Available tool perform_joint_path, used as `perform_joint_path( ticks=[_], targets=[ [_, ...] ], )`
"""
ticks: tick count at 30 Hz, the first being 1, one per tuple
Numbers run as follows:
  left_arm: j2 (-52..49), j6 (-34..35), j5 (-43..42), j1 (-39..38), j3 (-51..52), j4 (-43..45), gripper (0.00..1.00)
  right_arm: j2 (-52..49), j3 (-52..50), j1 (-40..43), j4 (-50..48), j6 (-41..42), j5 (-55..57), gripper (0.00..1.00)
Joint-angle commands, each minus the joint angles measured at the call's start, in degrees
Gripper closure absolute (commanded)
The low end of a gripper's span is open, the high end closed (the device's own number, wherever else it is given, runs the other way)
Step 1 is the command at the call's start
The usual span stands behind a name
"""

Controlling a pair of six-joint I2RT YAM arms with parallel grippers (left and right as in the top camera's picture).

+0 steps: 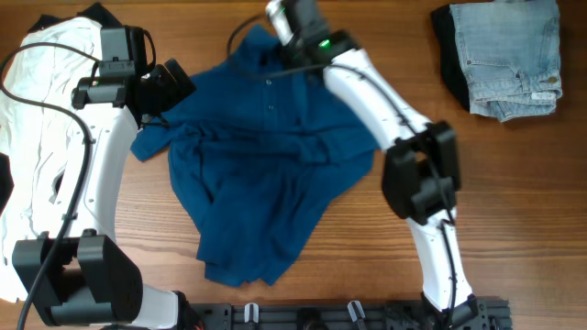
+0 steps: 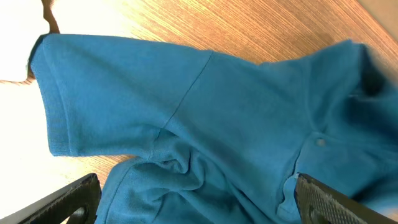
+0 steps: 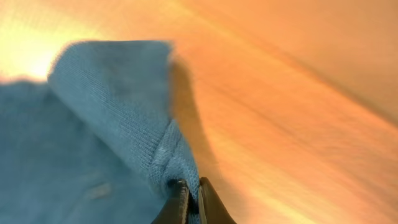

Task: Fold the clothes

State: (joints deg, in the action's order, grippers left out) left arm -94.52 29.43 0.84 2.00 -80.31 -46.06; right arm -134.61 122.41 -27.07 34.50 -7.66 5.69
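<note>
Closest up, the right gripper (image 3: pixel 188 202) is pinched tight on the ribbed edge of the dark-blue shirt (image 1: pixel 266 165), at the shirt's 12 o'clock side. The left gripper (image 2: pixel 199 208) hangs wide open over the sleeve at 10 o'clock, holding nothing. The shirt lies crumpled mid-table (image 1: pixel 514 202). The white garment (image 1: pixel 46 110) sits at 9 o'clock, the jeans (image 1: pixel 509 60) at 2 o'clock.

No words, numbers or signs can be read anywhere: not on the dark-blue short-sleeved cloth shirt (image 1: pixel 266 174) in the middle, the white cloth garment (image 1: pixel 46 110) at nine o'clock, or the pale-blue denim jeans (image 1: pixel 509 55) at two o'clock.
</note>
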Motion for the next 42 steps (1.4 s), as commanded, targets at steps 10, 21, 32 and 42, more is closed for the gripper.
perform_joint_path(
  ticks=[10, 21, 32, 42],
  targets=[
    [-0.3, -0.7, 0.8, 0.2, -0.3, 0.2, 0.0, 2.6, 0.9, 20.3, 6.1, 7.2, -9.6, 0.7],
    [-0.3, -0.7, 0.7, 0.2, -0.3, 0.3, 0.0, 2.3, 0.9, 20.7, 21.0, -1.1, -25.2, 0.0],
    [-1.1, -0.7, 0.7, 0.1, -0.3, 0.3, 0.0, -3.7, 0.8, 20.5, 25.5, 10.6, -22.0, 0.23],
    [-1.1, -0.7, 0.7, 0.1, -0.3, 0.3, 0.0, -6.6, 0.8, 20.5, 28.2, 12.6, -18.8, 0.48]
  ],
)
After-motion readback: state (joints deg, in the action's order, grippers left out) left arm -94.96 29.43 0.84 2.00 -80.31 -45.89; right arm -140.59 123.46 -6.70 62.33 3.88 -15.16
